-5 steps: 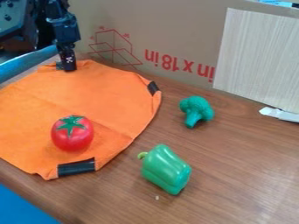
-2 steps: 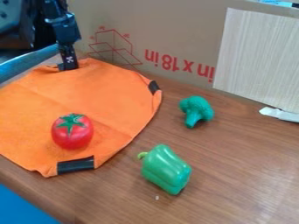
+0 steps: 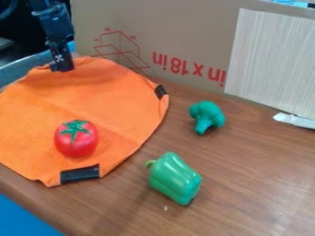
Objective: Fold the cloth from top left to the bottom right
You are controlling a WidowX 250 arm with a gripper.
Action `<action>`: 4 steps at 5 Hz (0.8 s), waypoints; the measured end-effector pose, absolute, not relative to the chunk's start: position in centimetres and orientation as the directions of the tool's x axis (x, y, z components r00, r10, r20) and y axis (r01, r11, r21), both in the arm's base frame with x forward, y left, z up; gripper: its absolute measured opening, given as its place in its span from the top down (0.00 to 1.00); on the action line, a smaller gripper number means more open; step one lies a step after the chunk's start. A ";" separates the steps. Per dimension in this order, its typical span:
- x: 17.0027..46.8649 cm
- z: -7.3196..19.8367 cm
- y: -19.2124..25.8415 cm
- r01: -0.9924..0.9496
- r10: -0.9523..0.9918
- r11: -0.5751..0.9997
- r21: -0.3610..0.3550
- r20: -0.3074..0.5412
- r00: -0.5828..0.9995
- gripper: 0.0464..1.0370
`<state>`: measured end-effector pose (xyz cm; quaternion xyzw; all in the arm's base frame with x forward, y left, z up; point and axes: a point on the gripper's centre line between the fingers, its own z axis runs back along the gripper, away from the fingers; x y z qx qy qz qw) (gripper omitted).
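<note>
Moved a bit toward ten o'clock, the gripper is closed on the lifted top edge of the orange cloth, and the rest spreads toward five o'clock from it on the brown table.

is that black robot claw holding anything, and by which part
Yes, the claw holds the orange fabric cloth by its far upper-left edge, where the material rises in folds.
</note>
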<state>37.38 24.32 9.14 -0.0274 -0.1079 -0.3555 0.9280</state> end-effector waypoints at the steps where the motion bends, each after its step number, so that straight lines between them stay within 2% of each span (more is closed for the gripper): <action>1: 35.0 10.2 23.3 0.709 -0.688 0.705 0.010 0.250 0.681 0.97; 2: 33.4 10.6 22.9 0.729 -0.708 0.684 0.011 0.253 0.660 0.97; 4: 30.7 9.4 18.3 0.773 -0.762 0.634 -0.016 0.156 0.628 0.97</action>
